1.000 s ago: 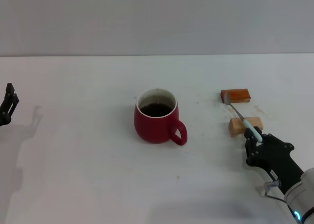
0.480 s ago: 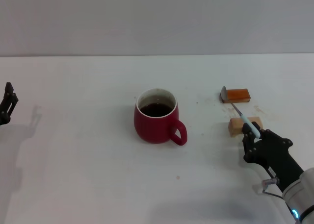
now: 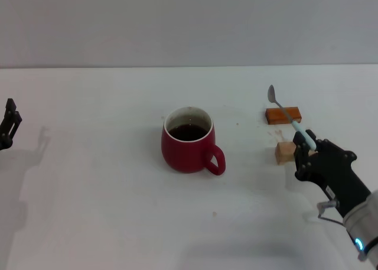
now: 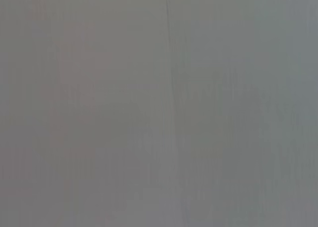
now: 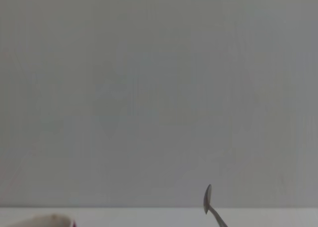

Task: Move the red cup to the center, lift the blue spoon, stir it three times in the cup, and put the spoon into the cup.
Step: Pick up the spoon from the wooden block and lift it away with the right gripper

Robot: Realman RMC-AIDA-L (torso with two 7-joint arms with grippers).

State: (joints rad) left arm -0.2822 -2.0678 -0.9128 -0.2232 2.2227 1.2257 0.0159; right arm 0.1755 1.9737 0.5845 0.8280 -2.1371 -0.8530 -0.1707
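Gripping the blue spoon (image 3: pixel 289 115) by the end of its pale handle, the right gripper (image 3: pixel 307 147) sits low at the right side of the white table (image 3: pixel 106 211), its jaws clamped on the handle. From that grip the spoon rises at a tilt, handle low and grey bowl high, the bowl pointing toward the far edge and clear of the surface; the right wrist view catches the same bowl (image 5: pixel 207 199) standing against the plain wall. Just beside the gripper, on the side toward the table's middle, lies 1 tan wooden block (image 3: pixel 284 152), partly covered by the fingers. Farther back, 1 orange-brown block (image 3: pixel 283 114) lies flat, with the spoon's shaft crossing in front of it. At the table's middle stands the red cup (image 3: pixel 187 141), upright, dark liquid inside, handle turned toward the front right. At the left edge hangs the left gripper (image 3: pixel 8 124), well apart from the cup; its jaws are apart, though how far cannot be told.
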